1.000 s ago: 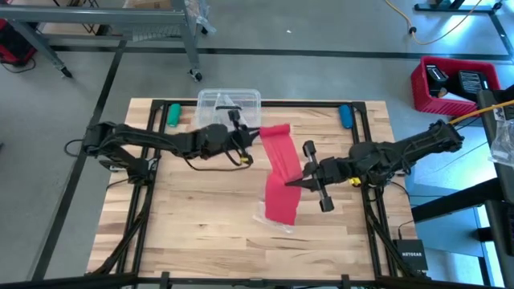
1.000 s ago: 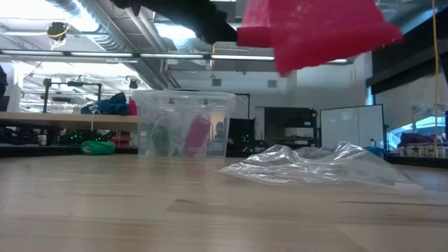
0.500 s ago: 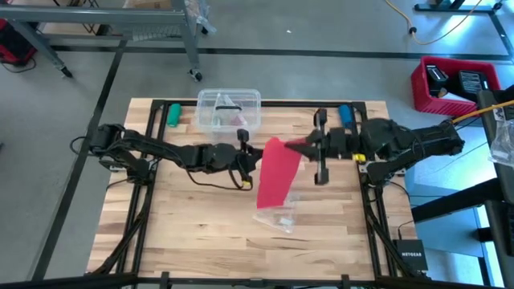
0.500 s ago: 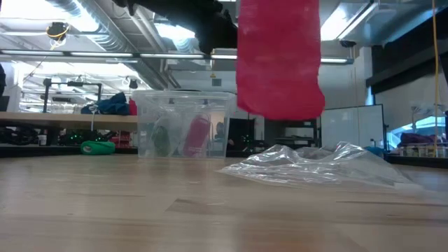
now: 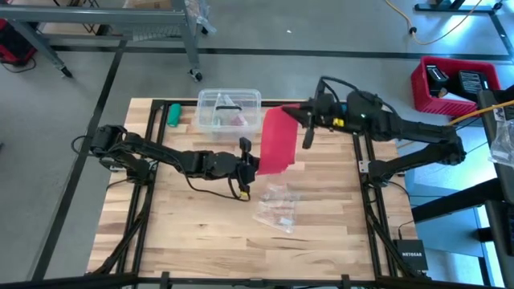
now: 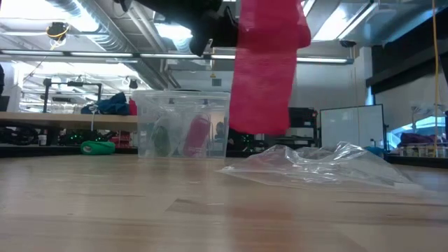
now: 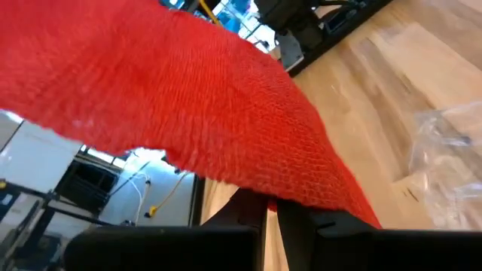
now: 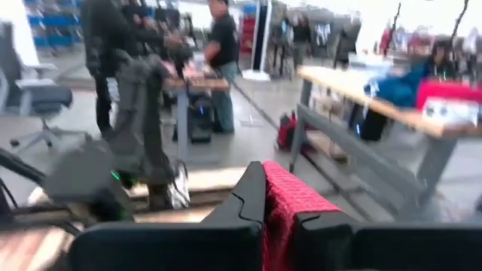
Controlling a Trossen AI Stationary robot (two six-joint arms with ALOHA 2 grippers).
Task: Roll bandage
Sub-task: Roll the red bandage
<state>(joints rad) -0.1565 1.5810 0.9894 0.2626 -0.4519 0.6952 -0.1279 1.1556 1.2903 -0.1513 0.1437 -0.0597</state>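
The red-pink bandage [image 5: 278, 141] is a flat strip held up in the air between my two grippers. In the low view it hangs [image 6: 264, 70] clear of the table. My left gripper [image 5: 252, 164] is shut on its near lower end, over the table's middle. My right gripper [image 5: 299, 119] is shut on its far upper end, high over the far part of the table. My left gripper pinches the bandage's lower edge [image 7: 305, 199] between its two shut fingers, coming level from the table's left. The cloth spreads away above the fingers, clear of the table. My right gripper pinches the bandage's upper end [image 8: 290, 197] between its two shut fingers, coming from the table's right. The cloth is bunched in the hold and lifted clear.
A clear plastic box [image 5: 229, 110] with a red roll inside stands at the far edge, just left of the bandage. A crumpled clear wrapper [image 5: 277, 207] lies on the wood below the bandage, toward the near side. A green object [image 5: 173, 115] lies at the far left.
My right gripper has risen and swung from the table's near middle toward the far edge, carrying its end of the bandage. My left gripper has moved toward the near edge with the other end. The bandage has been turned over and now hangs shorter between them.
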